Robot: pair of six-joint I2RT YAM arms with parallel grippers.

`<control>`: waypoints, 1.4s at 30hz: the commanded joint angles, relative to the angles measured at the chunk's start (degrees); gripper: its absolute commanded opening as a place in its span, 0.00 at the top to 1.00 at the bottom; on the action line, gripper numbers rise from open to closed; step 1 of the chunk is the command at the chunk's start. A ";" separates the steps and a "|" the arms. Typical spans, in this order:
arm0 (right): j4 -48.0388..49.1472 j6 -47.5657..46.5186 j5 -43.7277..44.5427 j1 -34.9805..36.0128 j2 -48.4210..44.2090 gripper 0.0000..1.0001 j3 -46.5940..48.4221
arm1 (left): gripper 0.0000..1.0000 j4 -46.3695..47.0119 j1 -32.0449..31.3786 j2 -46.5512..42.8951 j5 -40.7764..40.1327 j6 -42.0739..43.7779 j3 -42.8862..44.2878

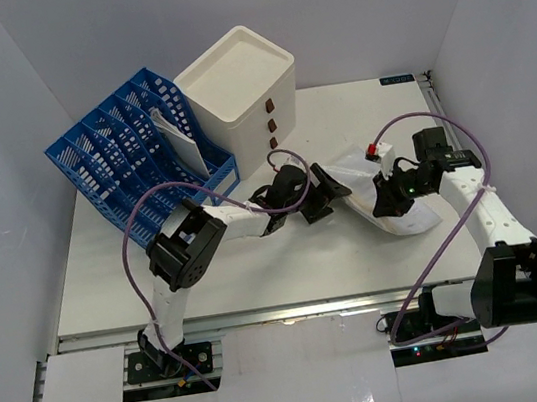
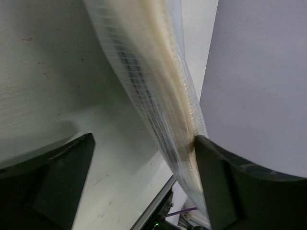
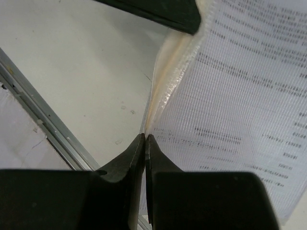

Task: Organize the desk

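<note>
The desk (image 1: 260,278) is a white tabletop with metal rails. A clear plastic sleeve of printed papers (image 1: 358,179) is held off it at centre right. My right gripper (image 1: 391,199) is shut on the sleeve's near edge; in the right wrist view the jaws (image 3: 145,137) are pinched together on the sleeve (image 3: 240,96). My left gripper (image 1: 319,193) is open at the sleeve's left end. In the left wrist view (image 2: 144,139) the sleeve (image 2: 153,81) runs between the spread fingers and touches the right finger (image 2: 225,182).
A blue file rack (image 1: 130,151) stands at the back left with papers in its right slot. A white drawer box (image 1: 236,84) stands beside it. A small white and red camera is mounted on my right gripper. The desk's front rail (image 3: 43,120) is close.
</note>
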 commanded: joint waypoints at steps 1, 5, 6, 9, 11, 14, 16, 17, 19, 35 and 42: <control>-5.89 -6.50 -5.70 -0.10 -5.08 0.92 -0.59 | 0.21 -2.77 -0.67 1.32 -1.44 -2.97 6.28; -7.51 -10.12 -5.52 -0.10 -7.70 0.79 -1.42 | 0.88 -4.48 -1.47 -0.23 -1.89 0.44 8.37; -7.45 -10.75 -5.19 -0.10 -8.55 0.74 -1.42 | 0.93 -5.23 -1.74 -1.28 -2.44 2.40 8.11; -7.31 -12.55 -4.59 -0.10 -10.72 0.65 -1.00 | 1.00 -8.11 -2.27 -5.67 -4.89 7.37 6.90; -7.02 -12.97 -4.60 -0.10 -12.33 0.60 -0.64 | 1.00 -9.22 -2.34 -8.73 -5.98 11.11 4.88; -6.73 -12.81 -5.70 -0.10 -13.03 0.61 -1.06 | 1.00 -9.81 -2.34 -11.56 -6.54 12.18 3.11; -6.47 -12.74 -5.16 -0.12 -12.50 0.60 -1.60 | 1.00 -9.71 -2.34 -12.93 -6.06 12.25 2.37; -6.29 -12.63 -4.54 -0.16 -12.25 0.59 -1.75 | 1.00 -9.68 -2.34 -13.23 -5.77 12.36 2.15; -5.93 -12.25 -3.31 -0.10 -12.17 0.56 -1.86 | 1.00 -9.49 -2.34 -13.96 -5.48 13.59 1.61; 22.42 -4.35 -3.71 -0.10 -29.42 0.10 -10.93 | 1.00 -32.24 -2.45 -52.93 -25.04 46.14 -0.69; 24.94 -1.68 -13.37 -0.10 -27.36 0.08 -12.60 | 1.00 -40.78 -2.61 -69.78 -42.81 58.35 8.28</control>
